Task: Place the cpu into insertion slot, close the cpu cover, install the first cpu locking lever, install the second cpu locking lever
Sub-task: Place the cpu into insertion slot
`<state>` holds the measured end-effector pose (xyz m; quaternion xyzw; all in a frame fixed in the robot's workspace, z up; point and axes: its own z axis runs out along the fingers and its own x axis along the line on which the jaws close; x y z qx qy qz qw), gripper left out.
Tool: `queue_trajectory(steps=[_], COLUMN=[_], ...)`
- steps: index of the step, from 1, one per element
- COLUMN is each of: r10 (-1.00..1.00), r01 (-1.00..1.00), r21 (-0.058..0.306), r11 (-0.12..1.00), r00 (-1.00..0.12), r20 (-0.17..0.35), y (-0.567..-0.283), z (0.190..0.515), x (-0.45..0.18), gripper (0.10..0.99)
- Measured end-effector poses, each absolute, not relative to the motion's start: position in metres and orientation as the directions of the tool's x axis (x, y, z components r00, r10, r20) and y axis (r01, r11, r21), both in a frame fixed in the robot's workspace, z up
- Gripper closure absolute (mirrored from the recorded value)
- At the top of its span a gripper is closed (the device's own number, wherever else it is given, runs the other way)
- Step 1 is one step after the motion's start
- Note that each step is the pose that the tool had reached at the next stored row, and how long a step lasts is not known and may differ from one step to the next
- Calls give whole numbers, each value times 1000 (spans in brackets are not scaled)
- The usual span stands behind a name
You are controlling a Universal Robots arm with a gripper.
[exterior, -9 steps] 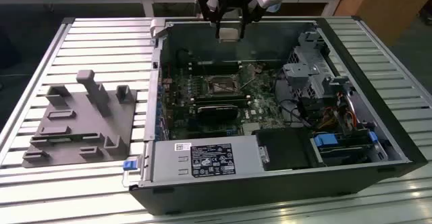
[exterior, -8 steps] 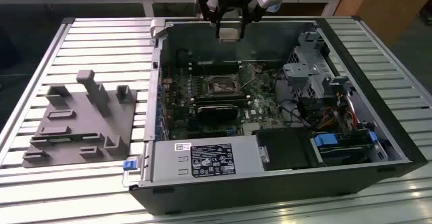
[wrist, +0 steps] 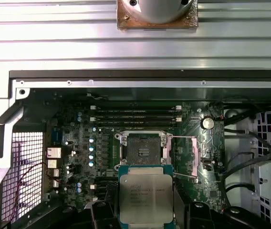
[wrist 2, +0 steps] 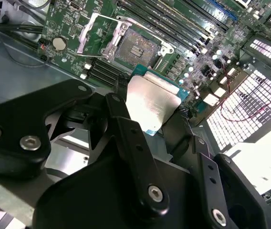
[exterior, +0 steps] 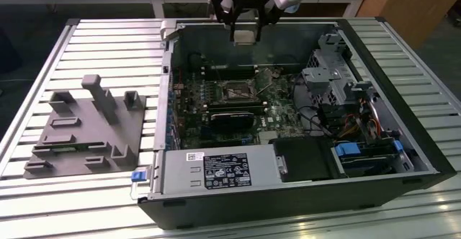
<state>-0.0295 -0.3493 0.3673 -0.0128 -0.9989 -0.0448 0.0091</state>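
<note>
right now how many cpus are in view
1: the cpu is held by the gripper over the open computer case, not yet in the insertion slot, whose centre is bare. Another could lie hidden in the case.

You see a dull silver-grey cpu (wrist: 146, 198) top with a teal-green rim, and a green circuit board (wrist: 71, 125). Your insertion slot (wrist: 145, 151) is dark-centred with a silver rim; the cpu cover (wrist 2: 86, 34) is silvery. The case (exterior: 288, 206) is black, the table (exterior: 108, 50) ribbed silver, the fixture (exterior: 79, 136) plain grey.
</note>
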Motion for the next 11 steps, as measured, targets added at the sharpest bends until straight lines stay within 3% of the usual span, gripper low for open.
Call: queue_trajectory(steps=[11], r10=[25], r01=[26], r21=[88], r11=[996], r00=[-1000], r20=[19], y=[-349], z=[363], x=[-30], gripper=[545])
